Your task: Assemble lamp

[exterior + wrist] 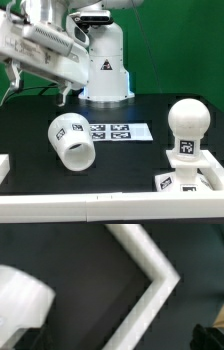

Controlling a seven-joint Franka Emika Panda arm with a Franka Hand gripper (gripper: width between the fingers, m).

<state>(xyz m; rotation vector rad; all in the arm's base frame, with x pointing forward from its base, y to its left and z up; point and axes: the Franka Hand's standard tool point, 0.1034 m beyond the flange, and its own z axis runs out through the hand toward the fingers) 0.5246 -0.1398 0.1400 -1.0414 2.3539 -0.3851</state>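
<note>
The lamp shade lies on its side on the black table, left of the middle, with a tag on its wall. The round bulb stands upright on its neck in the blocky base at the exterior view's right front. My gripper hangs high above the table at the back left, well clear of the shade, open and empty. In the wrist view its dark fingertips show wide apart around the gripper. A blurred white rounded shape shows there too; I cannot tell which part it is.
The marker board lies flat just right of the shade. The white robot pedestal stands at the back. A white rail runs along the front edge, with a white block at the left. A bent white rail crosses the wrist view.
</note>
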